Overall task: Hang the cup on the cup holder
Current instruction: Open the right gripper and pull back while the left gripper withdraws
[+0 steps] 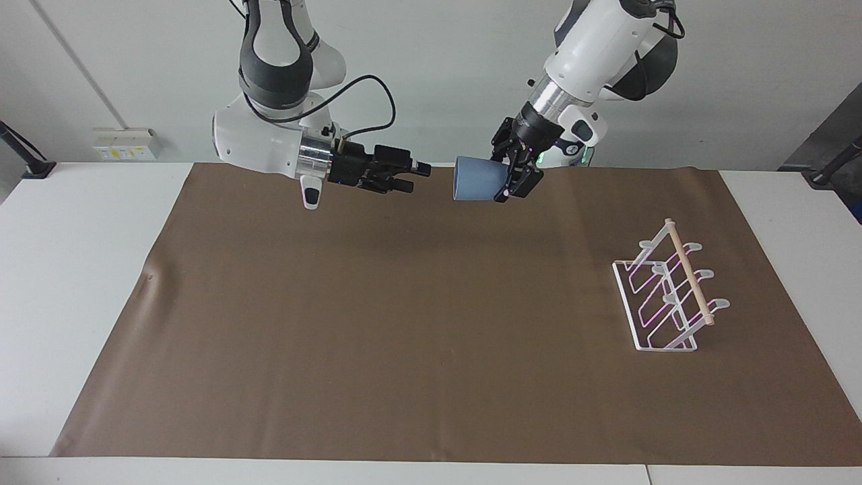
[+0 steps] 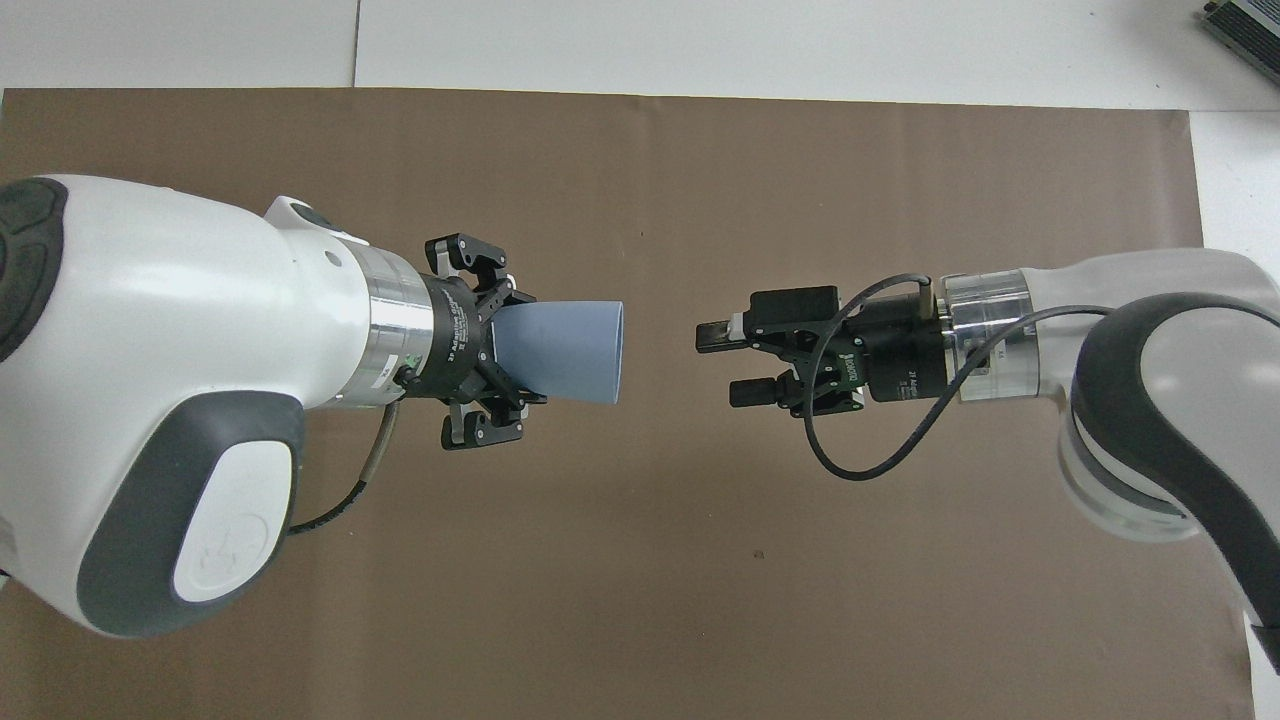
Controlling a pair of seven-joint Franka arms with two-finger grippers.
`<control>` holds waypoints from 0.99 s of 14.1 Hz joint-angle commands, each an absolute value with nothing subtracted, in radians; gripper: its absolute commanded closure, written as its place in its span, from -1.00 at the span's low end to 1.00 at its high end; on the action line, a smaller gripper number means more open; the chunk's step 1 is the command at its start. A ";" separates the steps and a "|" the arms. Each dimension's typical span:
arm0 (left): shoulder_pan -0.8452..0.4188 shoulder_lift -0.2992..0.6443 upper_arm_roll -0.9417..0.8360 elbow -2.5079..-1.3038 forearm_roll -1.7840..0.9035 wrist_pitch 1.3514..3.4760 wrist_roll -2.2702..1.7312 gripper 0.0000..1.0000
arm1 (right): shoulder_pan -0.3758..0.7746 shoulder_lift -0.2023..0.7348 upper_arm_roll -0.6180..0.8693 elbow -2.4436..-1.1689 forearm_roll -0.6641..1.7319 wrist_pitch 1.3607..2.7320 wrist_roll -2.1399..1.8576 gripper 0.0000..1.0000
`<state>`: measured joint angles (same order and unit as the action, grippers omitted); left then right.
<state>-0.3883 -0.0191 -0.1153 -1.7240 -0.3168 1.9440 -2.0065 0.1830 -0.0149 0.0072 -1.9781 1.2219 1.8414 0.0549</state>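
The light-blue cup (image 1: 477, 179) lies on its side in the air, over the middle of the mat. My left gripper (image 1: 515, 176) is shut on its narrow base. The cup's mouth points toward my right gripper (image 1: 412, 176), which is open, empty and a short gap away from the cup. In the overhead view the cup (image 2: 565, 350) sits in the left gripper (image 2: 515, 348), with the right gripper (image 2: 722, 365) apart from it. The white wire cup holder (image 1: 667, 289) with its wooden dowel stands empty on the mat toward the left arm's end. It does not show in the overhead view.
A brown mat (image 1: 404, 323) covers most of the white table (image 1: 81, 269). A black cable (image 2: 860, 460) loops from the right wrist. Nothing else stands on the mat.
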 commanded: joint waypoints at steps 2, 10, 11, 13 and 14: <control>-0.356 -0.074 -0.107 -1.811 -0.200 1.983 -1.899 1.00 | 0.172 -0.044 0.008 -1.938 1.022 1.827 0.120 -1.00; -0.281 -0.123 -0.106 -1.940 0.050 2.074 -1.732 1.00 | 0.189 -0.043 0.017 -1.859 0.502 1.926 0.127 -1.00; -0.272 -0.133 -0.107 -1.956 0.096 2.089 -1.732 1.00 | 0.189 -0.043 0.020 -1.853 0.424 1.949 0.127 -1.00; -0.264 -0.130 -0.107 -1.971 0.184 2.121 -1.732 1.00 | 0.187 -0.038 0.023 -1.810 0.245 1.960 0.120 -1.00; -0.259 -0.127 -0.107 -1.979 0.214 2.144 -1.735 1.00 | 0.183 -0.035 0.021 -1.790 0.198 1.956 0.120 -1.00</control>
<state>-0.2790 -0.0915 -0.1006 -1.9219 0.1555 2.0882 -1.7466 0.1905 -0.0448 0.0147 -1.8418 0.2941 1.9603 0.1035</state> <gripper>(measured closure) 0.225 0.000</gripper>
